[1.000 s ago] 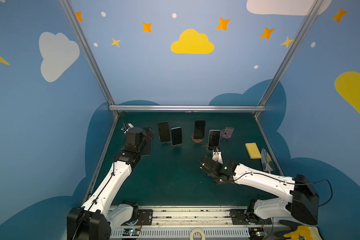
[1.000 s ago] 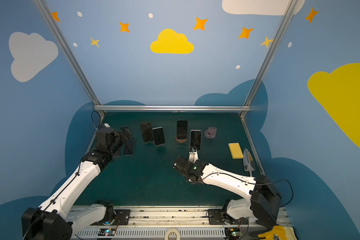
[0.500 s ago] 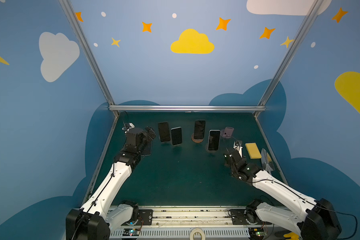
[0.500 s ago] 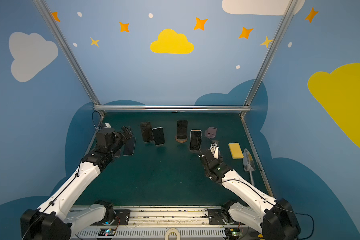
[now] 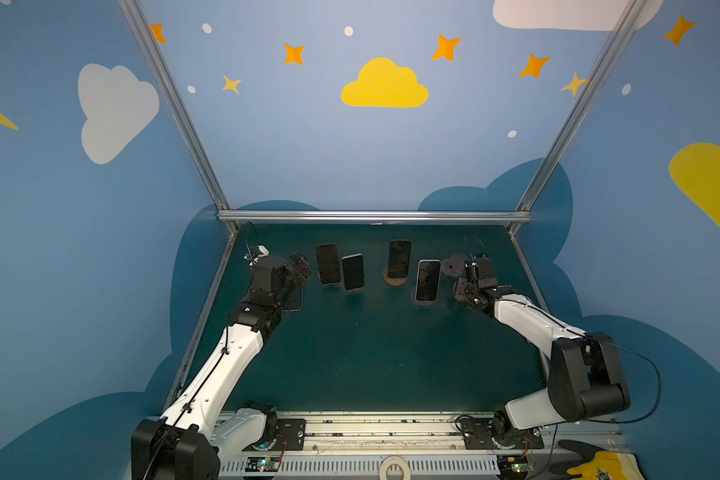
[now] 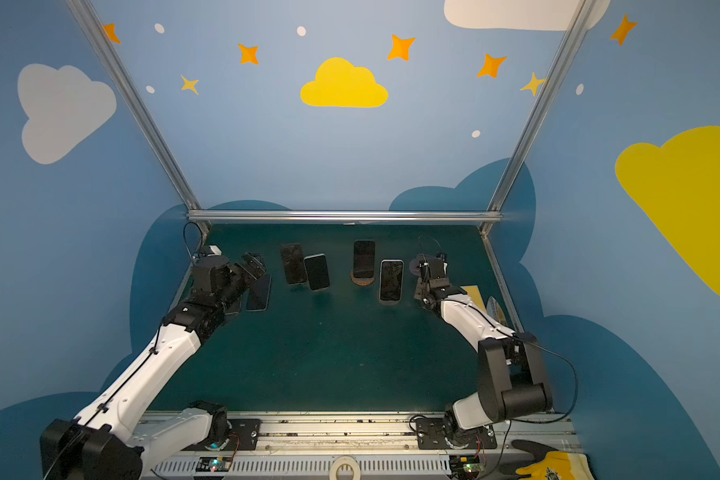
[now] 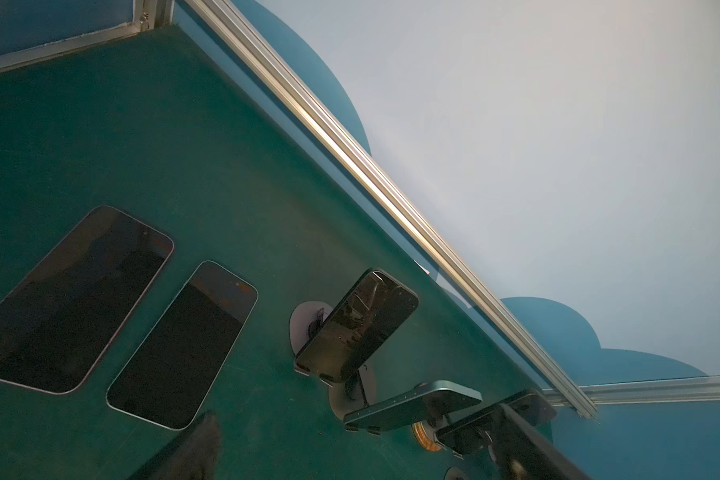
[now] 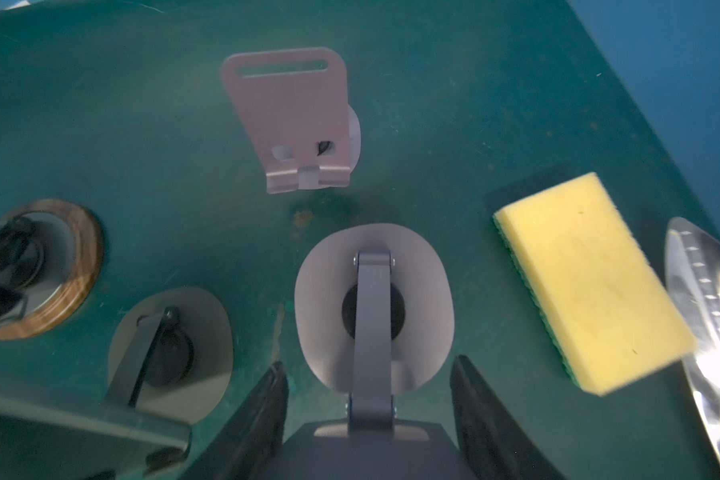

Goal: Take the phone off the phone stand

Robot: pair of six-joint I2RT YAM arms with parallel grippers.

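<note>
In both top views my right tool (image 5: 479, 266) has swung from mid-desk (image 5: 350, 353) to the back right, just beside the empty purple stand (image 5: 453, 264). The standing phone (image 5: 428, 280) now sits to its left, apart from it. My left tool (image 5: 301, 262) hasn't moved and is spread wide, holding nothing.

In the left wrist view, flat phones (image 7: 67, 299) lie on the desk.

In the right wrist view, my fingers (image 8: 262, 415) clamp a dark slab (image 8: 366, 457); phone or cradle, I cannot tell. Its grey phone stand (image 8: 329, 291) juts ahead between them.
</note>
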